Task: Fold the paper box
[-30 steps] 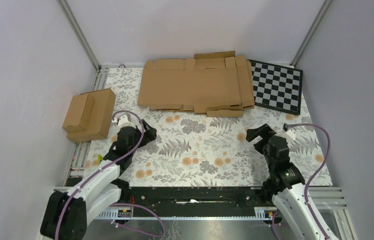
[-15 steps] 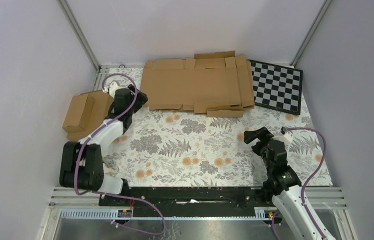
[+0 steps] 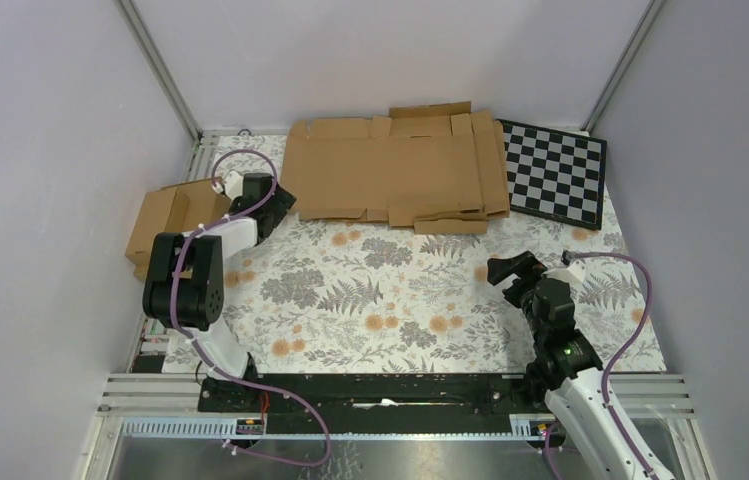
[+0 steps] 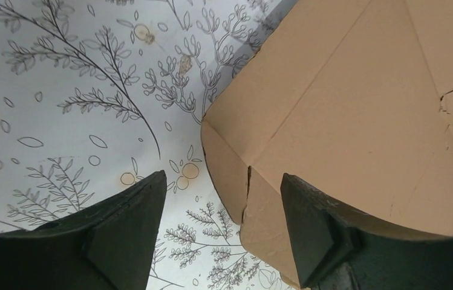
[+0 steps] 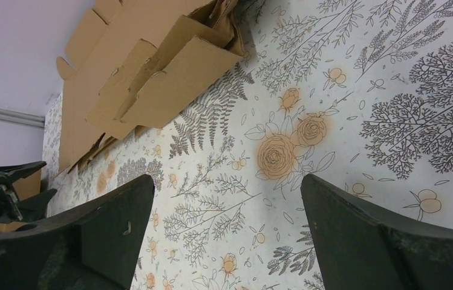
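The paper box (image 3: 496, 170) is a wide flat brown cardboard sheet (image 3: 380, 170) with flaps. It lies along the far edge of the flowery surface (image 3: 400, 300), beside a black and white chequered board (image 3: 555, 170). The left arm hides part of the two joined small brown cardboard boxes (image 3: 165, 235) at the left edge. The left gripper (image 4: 224, 174) has its jaws partly apart around the near left corner of the wide sheet. I cannot tell if they touch it. The right gripper (image 3: 510, 268) hangs over the right side of the surface with its jaws wide apart, holding nothing. A second ago the left gripper was nearer the middle of the surface; it has since reached out to the sheet. The right arm has hardly moved.
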